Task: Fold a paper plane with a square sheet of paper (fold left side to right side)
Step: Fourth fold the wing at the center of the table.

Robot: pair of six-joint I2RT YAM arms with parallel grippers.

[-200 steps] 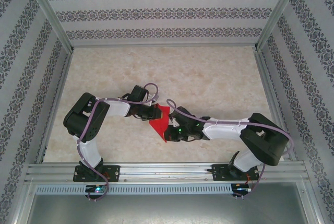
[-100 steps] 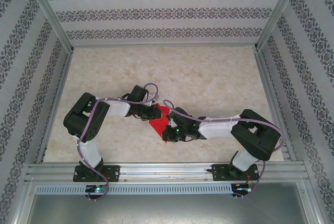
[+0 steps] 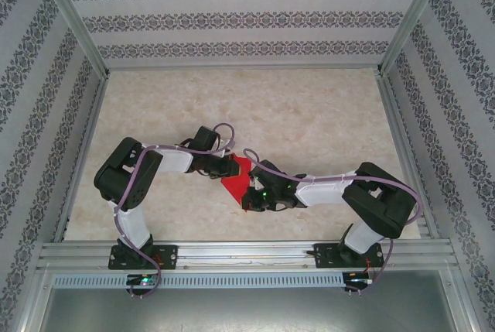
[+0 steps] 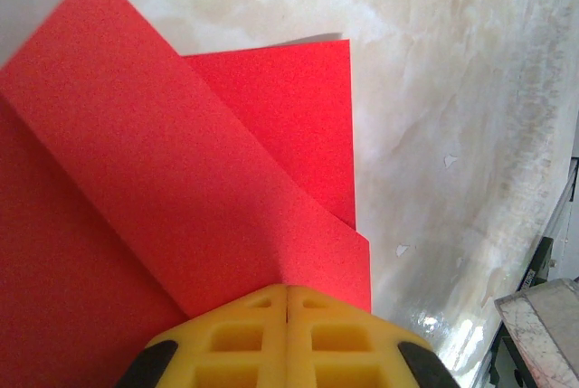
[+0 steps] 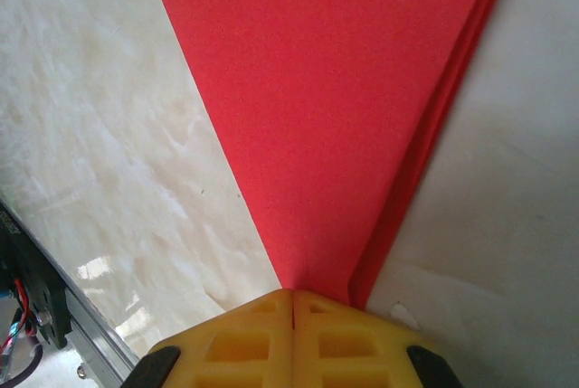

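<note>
Two grippers meet at one folded piece of red paper (image 3: 235,183), which lies flat on the table (image 3: 325,115), a little toward 6 o'clock from its middle. The left gripper (image 3: 229,168) sits at the paper's 10 o'clock edge and the right gripper (image 3: 250,194) at its 4 o'clock side.

From the left wrist, the yellow fingers (image 4: 235,338) are clenched together with no gap, their tips on the paper, where a folded flap slants from 10 o'clock toward them over a lower layer. From the right wrist, the fingers (image 5: 344,343) are likewise pressed shut, and the paper narrows from 12 o'clock to a point at their tips, layered edges showing along its 3 o'clock side. Whether either pair pinches the paper or merely presses on it, I cannot tell.
</note>
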